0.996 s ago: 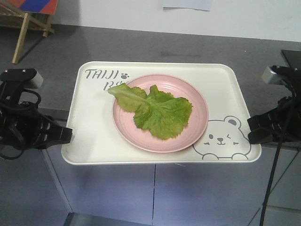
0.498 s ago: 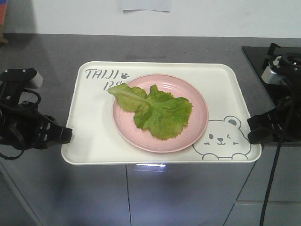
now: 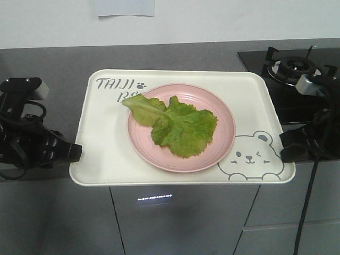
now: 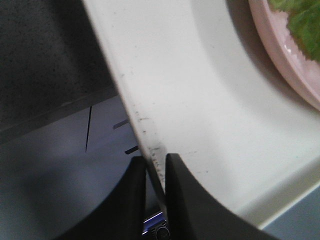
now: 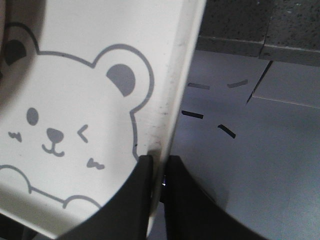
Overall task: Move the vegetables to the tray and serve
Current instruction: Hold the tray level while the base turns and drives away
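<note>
The cream-white tray [image 3: 106, 138] with grey lettering and a bear drawing hangs in the air in front of the counter, held at both sides. A round pink plate [image 3: 223, 138] rests on it, and the green leafy vegetables [image 3: 180, 127] lie on that plate. My left gripper [image 3: 74, 152] is shut on the tray's left rim [image 4: 145, 135]; its black fingers [image 4: 135, 185] pinch the edge. My right gripper [image 3: 284, 147] is shut on the tray's right rim [image 5: 175, 100], next to the bear face [image 5: 55, 130]. A sliver of the pink plate [image 4: 290, 65] and leaf [image 4: 300, 20] shows in the left wrist view.
A dark grey countertop [image 3: 64, 64] runs behind the tray. A black gas hob [image 3: 289, 69] with a burner sits at the right, close behind my right arm. Grey cabinet fronts [image 3: 180, 223] are below. A white wall with a paper sheet [image 3: 125, 7] is at the back.
The background has slid leftward across the frames: the chair at far left is gone and the gas hob has come into view at right. Tray, plate and grippers keep the same positions.
</note>
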Available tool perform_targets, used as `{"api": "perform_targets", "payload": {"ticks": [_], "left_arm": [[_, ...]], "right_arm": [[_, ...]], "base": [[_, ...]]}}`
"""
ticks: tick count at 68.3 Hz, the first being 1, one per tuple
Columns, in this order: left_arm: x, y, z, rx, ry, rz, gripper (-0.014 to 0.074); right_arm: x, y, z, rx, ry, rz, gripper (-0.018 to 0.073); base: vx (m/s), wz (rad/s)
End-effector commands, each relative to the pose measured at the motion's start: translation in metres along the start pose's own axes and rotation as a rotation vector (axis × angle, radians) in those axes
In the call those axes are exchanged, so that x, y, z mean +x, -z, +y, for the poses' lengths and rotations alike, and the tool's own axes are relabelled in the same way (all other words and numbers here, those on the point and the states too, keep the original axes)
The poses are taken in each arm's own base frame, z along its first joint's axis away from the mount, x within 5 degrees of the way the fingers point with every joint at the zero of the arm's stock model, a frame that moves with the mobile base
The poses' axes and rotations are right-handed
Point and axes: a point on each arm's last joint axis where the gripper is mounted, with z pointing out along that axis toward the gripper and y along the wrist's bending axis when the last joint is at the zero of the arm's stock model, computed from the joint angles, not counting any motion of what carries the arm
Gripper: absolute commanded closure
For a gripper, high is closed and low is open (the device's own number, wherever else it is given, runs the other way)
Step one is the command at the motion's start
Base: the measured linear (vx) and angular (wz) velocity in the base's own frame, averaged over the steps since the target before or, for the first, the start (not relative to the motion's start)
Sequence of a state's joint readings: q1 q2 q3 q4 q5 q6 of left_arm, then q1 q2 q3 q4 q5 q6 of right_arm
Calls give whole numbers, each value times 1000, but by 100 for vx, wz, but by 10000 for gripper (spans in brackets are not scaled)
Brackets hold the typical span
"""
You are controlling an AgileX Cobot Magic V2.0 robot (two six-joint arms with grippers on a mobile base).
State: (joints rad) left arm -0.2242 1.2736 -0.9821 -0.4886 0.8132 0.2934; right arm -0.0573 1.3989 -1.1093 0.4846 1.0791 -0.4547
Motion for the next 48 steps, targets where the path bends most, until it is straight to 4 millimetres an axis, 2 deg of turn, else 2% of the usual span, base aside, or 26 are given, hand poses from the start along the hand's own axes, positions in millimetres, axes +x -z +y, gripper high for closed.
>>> {"api": "perform_targets", "payload": {"ticks": [1,48], "left_arm": [[-11,15,-12,51,2,-109,602],[-11,15,-12,51,2,-109,602]], "right_arm": [[-6,16,17,-81,25,-82,562],[-6,16,17,-81,25,-82,562]], "base": [[6,-13],[6,-4]]}}
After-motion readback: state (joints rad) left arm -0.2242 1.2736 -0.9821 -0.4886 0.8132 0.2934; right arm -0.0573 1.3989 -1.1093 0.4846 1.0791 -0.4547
